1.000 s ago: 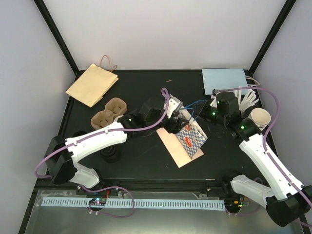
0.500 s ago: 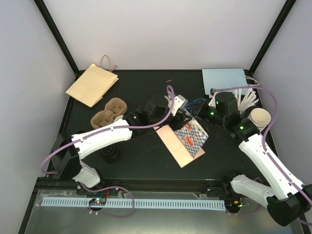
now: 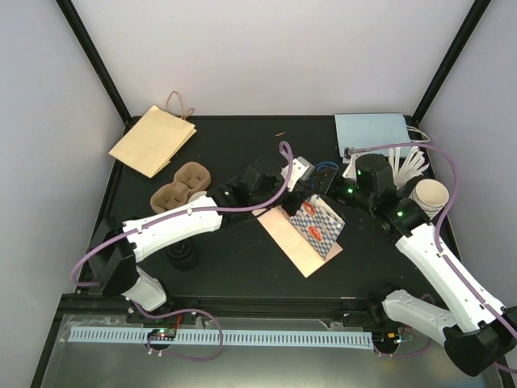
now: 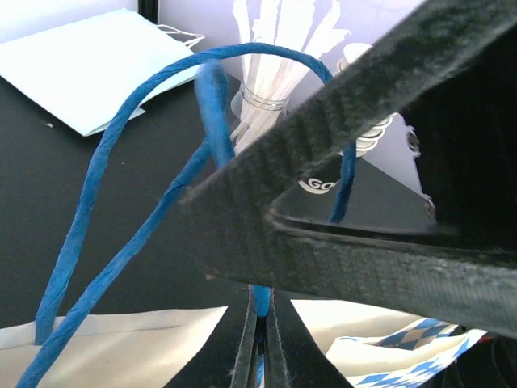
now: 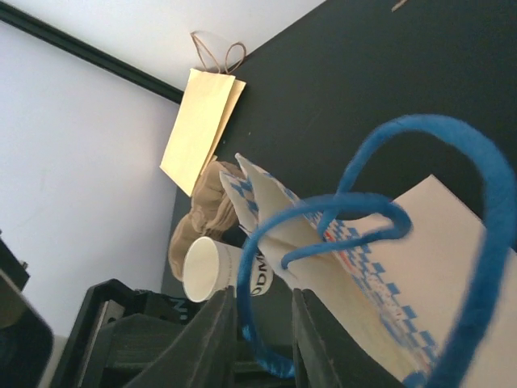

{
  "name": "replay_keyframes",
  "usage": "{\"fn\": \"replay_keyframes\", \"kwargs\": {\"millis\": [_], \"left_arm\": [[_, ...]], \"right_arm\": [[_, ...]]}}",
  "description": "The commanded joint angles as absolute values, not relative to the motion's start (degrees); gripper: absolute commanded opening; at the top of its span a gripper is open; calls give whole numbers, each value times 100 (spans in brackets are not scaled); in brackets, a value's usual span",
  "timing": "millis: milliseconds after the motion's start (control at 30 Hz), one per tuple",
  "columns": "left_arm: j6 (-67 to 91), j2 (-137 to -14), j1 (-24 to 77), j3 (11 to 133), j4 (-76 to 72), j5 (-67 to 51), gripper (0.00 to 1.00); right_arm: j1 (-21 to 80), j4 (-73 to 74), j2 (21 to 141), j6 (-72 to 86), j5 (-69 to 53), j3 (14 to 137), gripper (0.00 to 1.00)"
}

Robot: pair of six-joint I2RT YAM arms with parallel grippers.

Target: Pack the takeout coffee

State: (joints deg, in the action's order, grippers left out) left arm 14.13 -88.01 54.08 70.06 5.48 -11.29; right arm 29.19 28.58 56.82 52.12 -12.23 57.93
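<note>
**Item under task.** The checkered bag (image 3: 317, 225) lies at the middle of the table (image 3: 218, 153), its brown face towards the near side and its mouth and blue handles (image 4: 121, 162) towards the far right, between the two grippers.

**Handling, as judged.** The bag is thin paper, so it should be light, limp and easily creased or torn. It looks folded nearly flat and will probably not stand until its mouth is spread. The handles are twisted paper cord, which is thin but rough enough to hold without slipping. The sound places to grip are a handle loop or the top rim. A pull on the printed face would likely buckle it. A sharp tug could tear a handle out at its fixing.

**Grippers.** The left gripper (image 4: 262, 356) has its fingers pressed together on one blue handle cord, seen running down between them in the left wrist view. The right gripper (image 5: 262, 301) has its fingers a little apart. The other handle loop passes through the gap and does not appear pinched.

**Change from a second ago.** The left arm has reached farther right and towards the far side, and its fingers, then wide, have closed on the handle. The right fingers, then closed, have begun to part. The bag has shifted only slightly.

**Other items.** The cup carrier (image 3: 179, 187) at the left and the paper cup (image 3: 430, 194) at the right remain unpacked.
</note>
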Motion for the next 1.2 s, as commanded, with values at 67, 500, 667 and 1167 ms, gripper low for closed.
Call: {"fn": "replay_keyframes", "kwargs": {"millis": [67,500,667,1167], "left_arm": [[1384,-8625,5432,7095,486,-774,2],[1375,-8000,5347,6457,532,-633,2],[1429,-7753,5238,6257,553,-654,2],[1395,-7003,4858,5884,344,-1355,2]], "right_arm": [[2968,2796,5404,4370,-1256,5853,41],[2953,3640,5076,2425,-1225,6616,79],[2937,4096,4997,2354,-393,6844,79],[2900,4146,4419,2388,-90,5550,79]]}}
